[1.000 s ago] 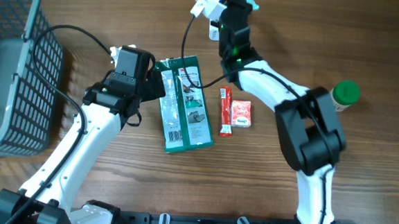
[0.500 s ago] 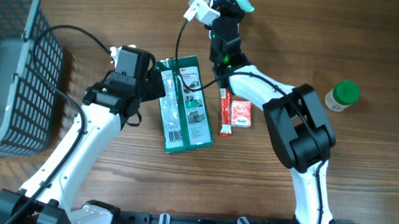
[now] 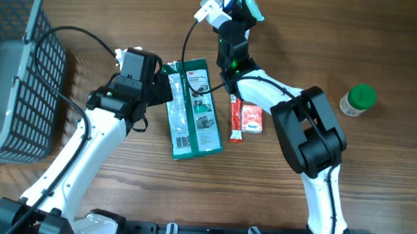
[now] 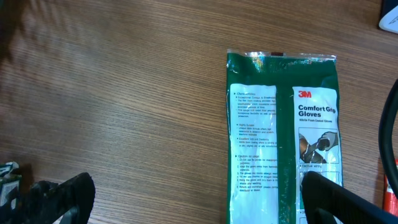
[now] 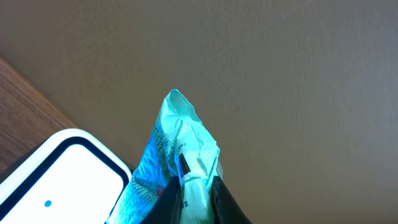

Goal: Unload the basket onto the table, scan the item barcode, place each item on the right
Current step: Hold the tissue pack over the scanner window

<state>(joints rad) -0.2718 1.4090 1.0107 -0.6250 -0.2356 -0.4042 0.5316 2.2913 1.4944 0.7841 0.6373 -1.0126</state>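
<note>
Right gripper [image 5: 194, 190]: clenched on a pale teal packet [image 5: 180, 143], pinched at its lower part between the two dark fingers [image 5: 169, 198]; raised at the far edge of the table [image 3: 378, 185].
Teal packet: upright in the grip, crumpled top end pointing away from the wrist camera, small print on its left face; barcode not readable in any view.
Scanner [image 5: 62, 174]: white, rounded corners with a dark outline; just beside the teal packet on its left in the right wrist view, contact unclear.
Left gripper [image 4: 196, 186]: released, jaws spread wide and holding nothing; raised well above the wood, one finger above bare table, the other over the lower part of the glove packet.
Glove packet [image 3: 192, 109]: green, flat on the table, long side running toward the far edge, printed side up; between the two arms.
Red stick sachet [image 3: 234, 118]: flat, just right of the glove packet.
Small red sachet [image 3: 252, 117]: next to the stick sachet on its right.
Bottle [image 3: 357, 99]: green cap, standing well apart at the right.
Basket [image 3: 40, 85]: grey mesh, at the far left edge.
</note>
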